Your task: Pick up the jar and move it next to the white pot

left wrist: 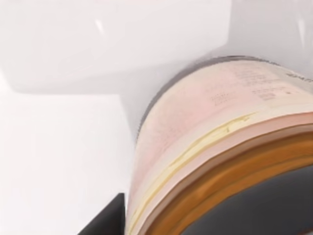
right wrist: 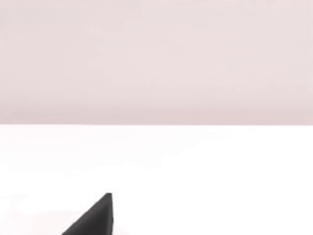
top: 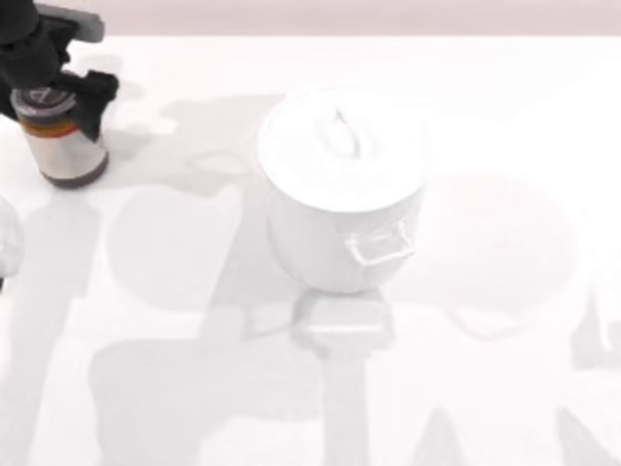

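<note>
The left gripper (top: 56,97) is reaching in from the far-left corner of the desk (top: 505,388), and its fingers are pinching the jar (top: 60,136) up near the dark lid, one finger showing on each side of it in the top view. The jar is standing upright, its long axis vertical, with the pale label and orange-red band below the fingers. In the left wrist view the jar (left wrist: 220,147) is filling most of the picture, so it is sitting right between the fingers. Whether its base is touching the desk or hanging just above it, I cannot tell.

The white pot (top: 342,184) is sitting near the middle of the desk, well apart from the jar and to its right, with its squarish handle facing the near edge. The coming carry is therefore a rightward one (the left arm is clearly the nearer). The right arm is parked out of the top view; only a dark tip of the right gripper (right wrist: 95,218) is showing in its own wrist view, so I cannot tell its state.
</note>
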Available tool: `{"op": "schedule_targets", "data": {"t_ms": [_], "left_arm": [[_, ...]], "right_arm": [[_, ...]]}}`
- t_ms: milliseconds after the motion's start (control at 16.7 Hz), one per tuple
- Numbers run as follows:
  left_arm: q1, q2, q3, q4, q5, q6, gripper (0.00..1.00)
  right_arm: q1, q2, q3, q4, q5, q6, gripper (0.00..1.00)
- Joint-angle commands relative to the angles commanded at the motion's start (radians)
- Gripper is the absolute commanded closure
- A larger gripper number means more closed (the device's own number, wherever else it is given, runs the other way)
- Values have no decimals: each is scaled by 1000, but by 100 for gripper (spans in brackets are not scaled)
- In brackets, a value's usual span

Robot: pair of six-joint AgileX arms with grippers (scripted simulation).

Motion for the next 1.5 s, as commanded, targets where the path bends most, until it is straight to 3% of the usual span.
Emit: {"op": "schedule_targets", "data": {"t_ms": [480,1200,1500], "left_arm": [[15,-173,-163,102,-7,0,100],[30,-688,-1050,284,-16,6,100],[28,-883,-1313,382,-14,5,100]], "right_arm": [[0,0,0,0,0,0,0],[0,0,0,0,0,0,0],[0,0,0,0,0,0,0]]}}
